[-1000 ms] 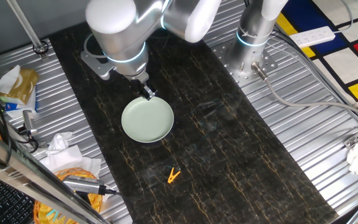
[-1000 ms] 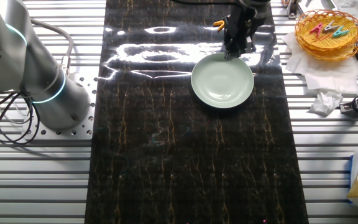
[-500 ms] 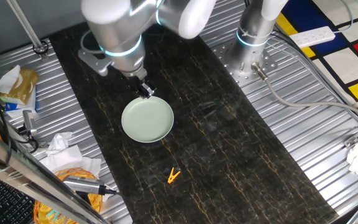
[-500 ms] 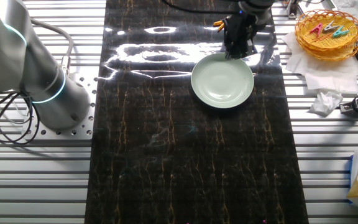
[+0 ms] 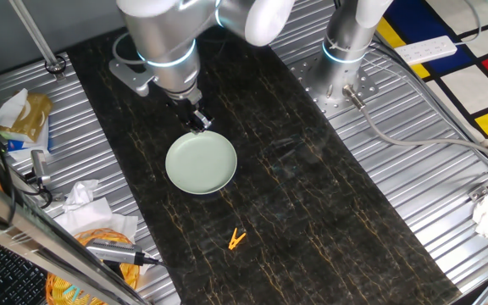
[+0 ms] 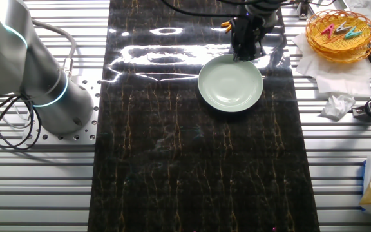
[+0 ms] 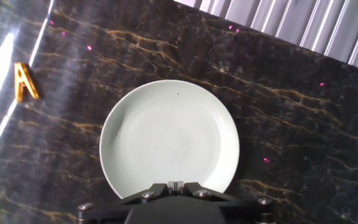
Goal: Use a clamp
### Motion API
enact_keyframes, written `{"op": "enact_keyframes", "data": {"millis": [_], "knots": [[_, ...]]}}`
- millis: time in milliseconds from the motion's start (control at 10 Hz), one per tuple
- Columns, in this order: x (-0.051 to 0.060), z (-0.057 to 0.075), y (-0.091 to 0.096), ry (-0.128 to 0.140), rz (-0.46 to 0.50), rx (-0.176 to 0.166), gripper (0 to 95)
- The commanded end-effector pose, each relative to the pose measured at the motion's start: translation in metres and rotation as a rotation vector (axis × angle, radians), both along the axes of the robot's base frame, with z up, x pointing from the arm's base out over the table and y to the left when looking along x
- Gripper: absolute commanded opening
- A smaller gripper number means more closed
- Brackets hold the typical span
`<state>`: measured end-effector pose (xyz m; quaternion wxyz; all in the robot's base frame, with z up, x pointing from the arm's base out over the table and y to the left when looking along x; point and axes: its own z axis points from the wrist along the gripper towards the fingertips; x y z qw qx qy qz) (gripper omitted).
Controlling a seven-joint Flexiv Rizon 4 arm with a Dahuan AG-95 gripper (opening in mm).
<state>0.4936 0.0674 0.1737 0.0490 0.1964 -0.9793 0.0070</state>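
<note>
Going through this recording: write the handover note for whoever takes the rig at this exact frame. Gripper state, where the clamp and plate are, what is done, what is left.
Gripper: above the far rim of the plate, holding nothing visible; the fingers are shut.
Clamp: lying on the dark mat, apart from the plate, on the side away from the gripper; also visible in the hand view.
Plate: pale green, empty, flat on the mat.
Done: nothing yet; the clamp is untouched.
Left: move to the clamp, grasp it, use it.
</note>
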Motion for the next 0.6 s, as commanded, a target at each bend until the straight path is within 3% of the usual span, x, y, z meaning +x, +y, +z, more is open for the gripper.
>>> {"op": "enact_keyframes", "data": {"millis": [100, 200, 400, 600], "knots": [[0.0007, 0.0004, 0.0001, 0.018, 0.022, -0.036, 0.0], [0.0007, 0.0004, 0.0001, 0.009, 0.038, -0.028, 0.0], [0.0007, 0.0004, 0.0001, -0.034, 0.073, 0.009, 0.0], [0.0007, 0.0004, 0.0001, -0.105, 0.12, 0.047, 0.0]]}}
